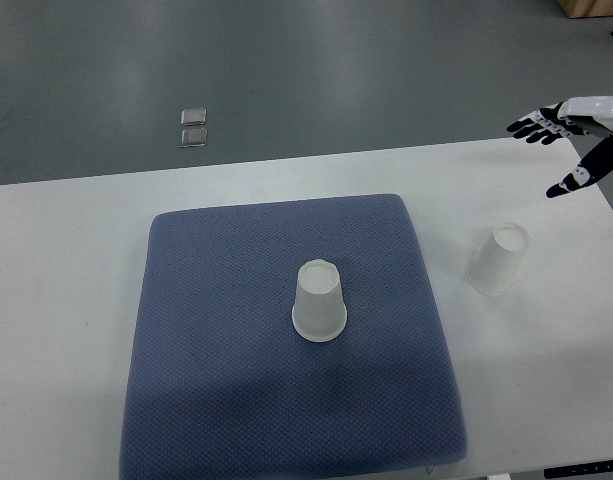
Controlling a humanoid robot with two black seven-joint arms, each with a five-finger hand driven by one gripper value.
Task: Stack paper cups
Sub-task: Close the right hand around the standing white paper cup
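The blue-grey mat point(236, 300) lies nearest the camera, spread flat on the white table point(56, 260), with its near edge at the bottom of the frame. One paper cup point(319, 301) stands upside down on the mat, a little right of its centre, wide rim down and base uppermost.

Right hand point(571, 140): the fingers point(536, 126) are spread and extended, pointing left, and the thumb point(566, 184) is held apart below them. They grip nothing. The hand hovers over the far right corner of the table, and its white wrist runs off the right edge of the frame.

A second paper cup point(499, 260) stands inverted on the bare table, just beside the mat's right edge. It is below and to the left of the right hand and well apart from it. The two cups are separate, not stacked.

On the grey floor point(336, 70) beyond the table lie two small square plates point(194, 127), one just beside the other.
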